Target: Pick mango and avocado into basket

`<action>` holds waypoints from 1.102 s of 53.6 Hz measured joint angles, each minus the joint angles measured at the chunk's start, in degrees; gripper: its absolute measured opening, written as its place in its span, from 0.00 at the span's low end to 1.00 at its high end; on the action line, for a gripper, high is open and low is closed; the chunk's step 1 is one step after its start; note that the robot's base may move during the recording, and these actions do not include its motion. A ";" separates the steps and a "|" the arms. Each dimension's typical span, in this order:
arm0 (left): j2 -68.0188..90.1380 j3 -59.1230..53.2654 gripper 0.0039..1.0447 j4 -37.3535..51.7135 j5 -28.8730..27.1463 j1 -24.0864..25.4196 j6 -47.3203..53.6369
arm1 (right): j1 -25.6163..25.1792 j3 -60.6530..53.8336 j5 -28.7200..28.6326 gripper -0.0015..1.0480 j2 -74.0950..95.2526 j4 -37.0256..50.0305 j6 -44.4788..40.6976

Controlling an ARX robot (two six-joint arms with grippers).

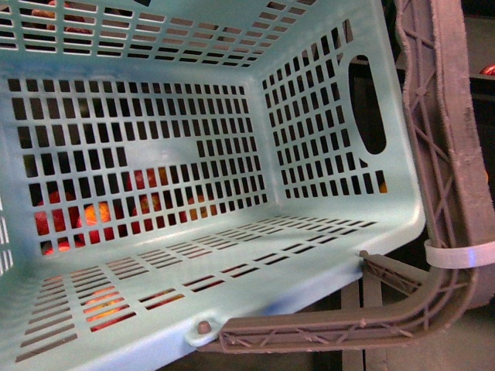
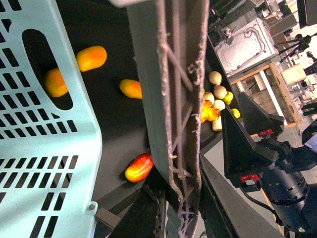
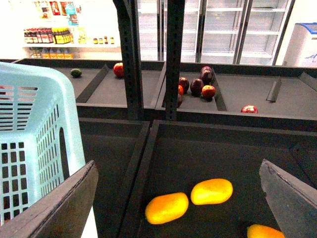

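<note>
The aqua basket fills the front view, tilted, with nothing inside it. My left gripper is shut on the basket's brown-grey handle. The basket hangs beside it. My right gripper is open above a dark bin, with nothing between its fingers. Below it lie a yellow-orange mango, a second one close beside it, and a third at the frame edge. The avocado is small and dark green, on the far back shelf.
A red-blushed mango lies near the handle. Dark red fruit sits in a back bin behind two upright posts. Pale fruit is piled in another bin. A white zip tie binds the handle.
</note>
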 joint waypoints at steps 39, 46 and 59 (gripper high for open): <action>-0.07 0.00 0.13 0.00 0.31 -0.02 0.55 | -19.37 38.82 10.49 0.93 51.06 -23.32 1.68; -0.07 0.00 0.13 0.00 0.35 -0.02 0.52 | -20.90 39.85 8.37 0.93 59.19 -20.76 -4.39; -0.07 0.00 0.13 0.00 0.31 -0.02 0.59 | -25.03 42.97 4.59 0.93 72.94 -14.64 -12.20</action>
